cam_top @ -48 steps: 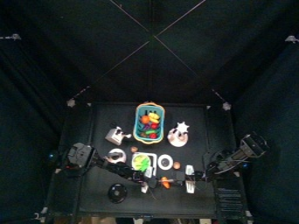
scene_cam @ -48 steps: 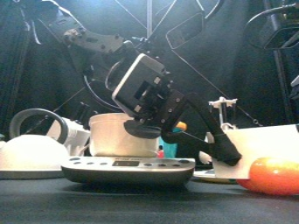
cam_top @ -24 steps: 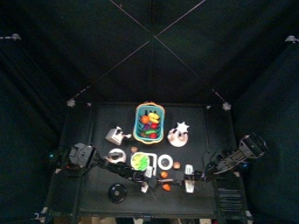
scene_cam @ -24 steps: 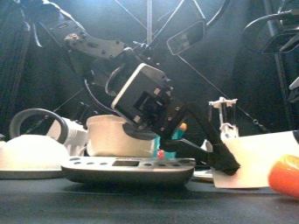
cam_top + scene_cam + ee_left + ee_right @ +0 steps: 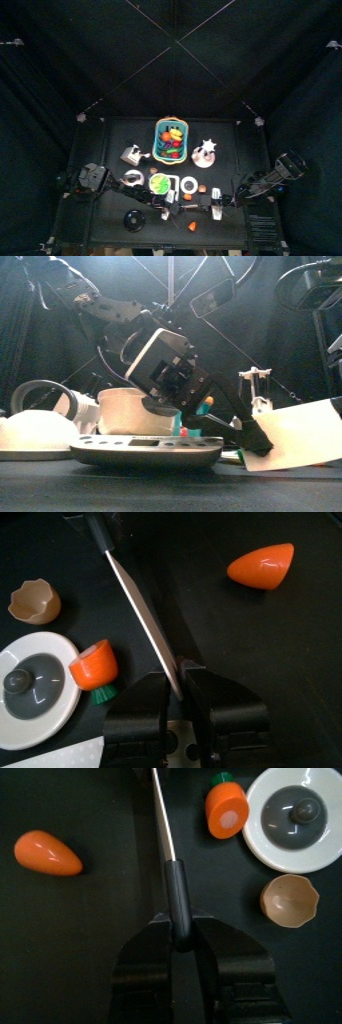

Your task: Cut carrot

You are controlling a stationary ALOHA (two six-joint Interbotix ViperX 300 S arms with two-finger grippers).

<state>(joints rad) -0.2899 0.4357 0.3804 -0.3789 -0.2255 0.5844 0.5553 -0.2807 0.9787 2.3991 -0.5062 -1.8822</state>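
Now, front edge: a flat scale (image 5: 147, 451) sits nearest the front camera, with a white kettle (image 5: 34, 426) on its left.
Left gripper (image 5: 174, 672): jaws clamped tight on a knife (image 5: 140, 612), whose pale blade runs out from between them.
Right gripper (image 5: 178, 933): jaws closed on a black knife handle, blade pointing away. Both hold one knife.
Carrot: lies on the black table in two pieces, well apart, one on each side of the blade.
Pointed piece (image 5: 262, 566): alone on bare table.
Stub with green top (image 5: 95, 667): just beside a white plate (image 5: 67, 707), cut face showing.
Plate: carries a grey lid. A brown eggshell half (image 5: 35, 602) lies near it.
Far side: a green basket (image 5: 159, 130) of mixed produce stands toward the back of the table.
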